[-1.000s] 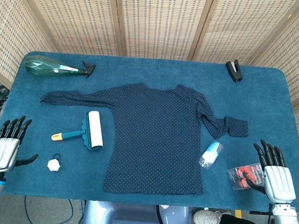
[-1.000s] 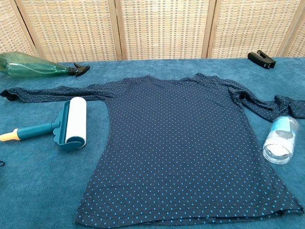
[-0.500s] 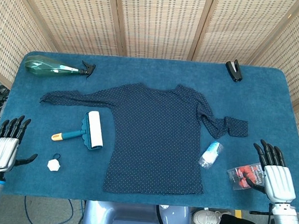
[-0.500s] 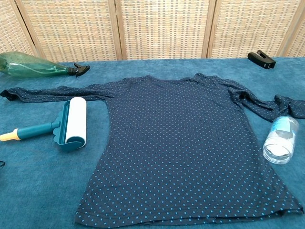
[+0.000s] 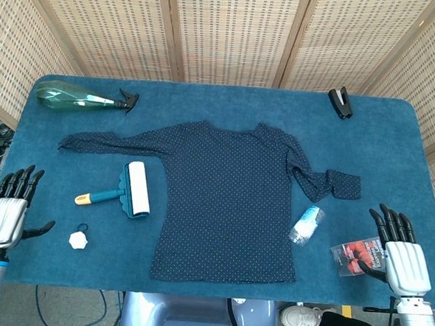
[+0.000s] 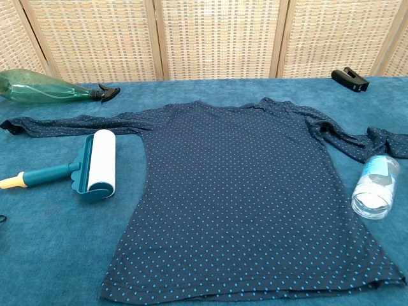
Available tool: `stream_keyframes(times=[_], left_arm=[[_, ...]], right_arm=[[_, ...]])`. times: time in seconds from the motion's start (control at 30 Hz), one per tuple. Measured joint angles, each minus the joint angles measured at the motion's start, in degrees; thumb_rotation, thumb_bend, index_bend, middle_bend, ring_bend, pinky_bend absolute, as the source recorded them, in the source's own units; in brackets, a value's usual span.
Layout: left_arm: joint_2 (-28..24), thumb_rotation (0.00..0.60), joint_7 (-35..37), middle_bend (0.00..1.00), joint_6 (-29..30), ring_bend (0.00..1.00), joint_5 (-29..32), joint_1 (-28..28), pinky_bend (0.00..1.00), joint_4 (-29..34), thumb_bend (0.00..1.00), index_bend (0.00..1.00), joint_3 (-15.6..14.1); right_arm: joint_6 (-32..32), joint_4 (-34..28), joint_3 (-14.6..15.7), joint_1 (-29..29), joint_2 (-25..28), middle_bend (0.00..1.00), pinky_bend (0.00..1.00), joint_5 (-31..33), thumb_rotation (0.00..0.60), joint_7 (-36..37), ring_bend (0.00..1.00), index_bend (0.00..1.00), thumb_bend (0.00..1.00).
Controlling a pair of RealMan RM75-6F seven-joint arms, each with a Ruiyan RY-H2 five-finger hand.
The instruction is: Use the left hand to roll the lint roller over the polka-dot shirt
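Note:
The navy polka-dot shirt [image 5: 226,200] [image 6: 242,191] lies flat in the middle of the blue table, sleeves spread to both sides. The lint roller [image 5: 126,191] [image 6: 86,167], teal with a white roll and a yellow handle tip, lies on the table just left of the shirt's hem side. My left hand [image 5: 6,209] hovers at the table's front left corner, fingers apart and holding nothing, well left of the roller. My right hand [image 5: 400,252] hovers at the front right edge, fingers spread, empty. Neither hand shows in the chest view.
A green spray bottle [image 5: 77,97] [image 6: 48,89] lies at the back left. A black clip [image 5: 341,102] [image 6: 349,78] sits back right. A clear plastic bottle [image 5: 307,223] [image 6: 376,186] lies right of the shirt. A red-packed bag [image 5: 356,254] lies by my right hand; a small white object [image 5: 79,238] lies front left.
My left hand has drifted slightly left. Nothing else has moved.

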State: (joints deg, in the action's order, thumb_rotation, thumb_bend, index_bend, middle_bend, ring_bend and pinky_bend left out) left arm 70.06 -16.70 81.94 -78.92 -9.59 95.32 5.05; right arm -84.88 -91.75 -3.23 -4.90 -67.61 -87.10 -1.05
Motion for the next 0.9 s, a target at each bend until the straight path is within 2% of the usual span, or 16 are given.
stream_keyframes(times=[0.07, 0.13, 0.27, 0.5, 0.7, 0.9], left_arm=[[0.51, 0.6, 0.26, 0.53, 0.09, 0.46, 0.39, -0.44, 0.51, -0.8, 0.21, 0.08, 0.93], [0.85, 0.6, 0.52, 0.68, -0.34, 0.57, 0.95, -1.23, 0.58, -1.73, 0.21, 0.18, 1.79], [0.62, 0.6, 0.29, 0.8, -3.3, 0.67, 2.5, -3.1, 0.64, -2.17, 0.21, 0.31, 2.95], [-0.95, 0.6, -0.74, 0.89, -12.92, 0.75, 8.19, -7.72, 0.69, -1.98, 0.23, 0.42, 4.93], [-1.28, 0.6, -2.74, 0.91, -21.87, 0.75, 16.77, -12.67, 0.69, -3.35, 0.3, 0.41, 6.41], [0.28, 0.6, -6.92, 0.91, -27.26, 0.75, 24.2, -17.39, 0.69, -6.26, 0.3, 0.41, 6.78]], right_arm=[[-0.03, -0.08, -0.04, -0.01, 0.05, 0.0, 0.0, -0.01, 0.6, 0.21, 0.0, 0.0, 0.12], [-0.21, -0.13, -0.09, 0.02, 0.14, 0.0, 0.0, -0.1, 0.6, 0.36, 0.0, 0.0, 0.12], [-0.46, -0.31, -0.15, 0.13, 0.35, 0.0, 0.0, -0.14, 0.6, 0.67, 0.0, 0.0, 0.12], [-0.46, -0.4, -0.22, 0.16, 0.54, 0.0, 0.0, -0.06, 0.6, 1.02, 0.0, 0.0, 0.12], [-0.34, -0.25, -0.36, 0.15, 0.61, 0.0, 0.0, 0.23, 0.6, 1.4, 0.0, 0.0, 0.12], [-0.19, -0.15, -0.39, 0.12, 0.63, 0.0, 0.0, 0.36, 0.6, 1.77, 0.0, 0.0, 0.12]])
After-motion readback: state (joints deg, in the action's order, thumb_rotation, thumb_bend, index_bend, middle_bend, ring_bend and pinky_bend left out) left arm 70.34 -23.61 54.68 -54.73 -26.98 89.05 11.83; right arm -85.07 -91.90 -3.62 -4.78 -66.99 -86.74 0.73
